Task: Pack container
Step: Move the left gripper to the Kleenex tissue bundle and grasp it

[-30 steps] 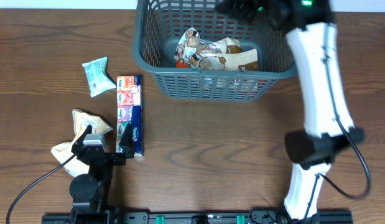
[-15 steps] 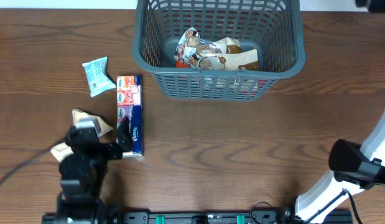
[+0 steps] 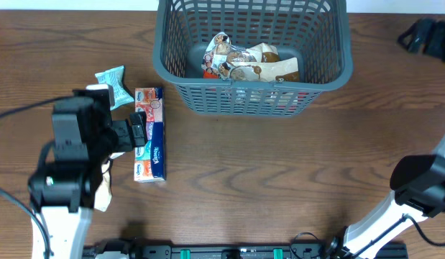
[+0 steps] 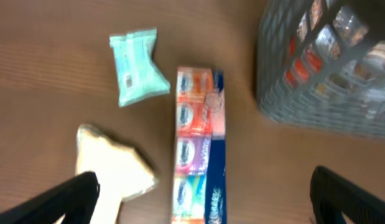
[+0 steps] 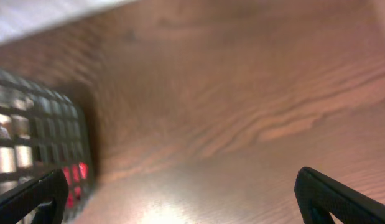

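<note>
Basket (image 3: 162, 50) is sitting at the far middle of the table (image 3: 280, 180), its slotted grey walls holding a heap of printed snack packets (image 3: 244, 63). Their print is showing pictures of food, but no words are coming out legibly. A red item (image 5: 77, 175) is showing through the lowest slots in the right wrist view, which is catching only one corner of the basket beside bare wood.

Left of the basket and apart from it, a long tissue pack (image 3: 150, 137) is lying flat. "Kleenex" is reading on its blue end from overhead, while the left wrist view is blurring that lettering. A mint-green packet (image 3: 113, 85) is lying near the pack's far end, on its left, its label too small to read. A tan packet (image 4: 114, 169), crumpled, is lying beside the pack in the left wrist view; overhead, the arm is covering most of it.

Left gripper (image 4: 203, 180) is hovering over the tissue pack with jaws spread wide, grasping nothing. Right gripper (image 3: 422, 34) is hanging far right of the basket, jaws likewise released and empty.
</note>
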Action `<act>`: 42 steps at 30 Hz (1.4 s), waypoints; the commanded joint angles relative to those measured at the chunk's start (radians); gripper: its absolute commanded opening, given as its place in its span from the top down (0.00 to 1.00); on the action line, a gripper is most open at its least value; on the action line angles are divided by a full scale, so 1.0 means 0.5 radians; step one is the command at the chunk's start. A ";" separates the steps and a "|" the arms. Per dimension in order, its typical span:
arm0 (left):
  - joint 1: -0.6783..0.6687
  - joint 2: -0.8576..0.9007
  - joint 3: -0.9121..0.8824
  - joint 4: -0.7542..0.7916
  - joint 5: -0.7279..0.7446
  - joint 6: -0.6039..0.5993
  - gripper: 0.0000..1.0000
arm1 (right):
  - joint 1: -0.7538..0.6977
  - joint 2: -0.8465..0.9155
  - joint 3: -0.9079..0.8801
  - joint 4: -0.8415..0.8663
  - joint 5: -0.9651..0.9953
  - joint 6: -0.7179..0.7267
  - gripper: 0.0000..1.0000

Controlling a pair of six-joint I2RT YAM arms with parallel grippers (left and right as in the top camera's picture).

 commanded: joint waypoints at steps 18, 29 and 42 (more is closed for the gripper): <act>0.002 0.348 0.362 -0.737 0.114 0.113 0.01 | 0.333 0.028 -1.448 0.600 -0.015 0.172 0.01; 0.002 0.411 0.364 -0.706 0.172 0.224 0.01 | 0.398 0.028 -1.579 0.677 0.036 0.148 0.01; 0.002 0.952 0.465 -0.635 0.172 0.249 0.01 | 0.406 0.028 -1.579 0.669 0.027 0.120 0.01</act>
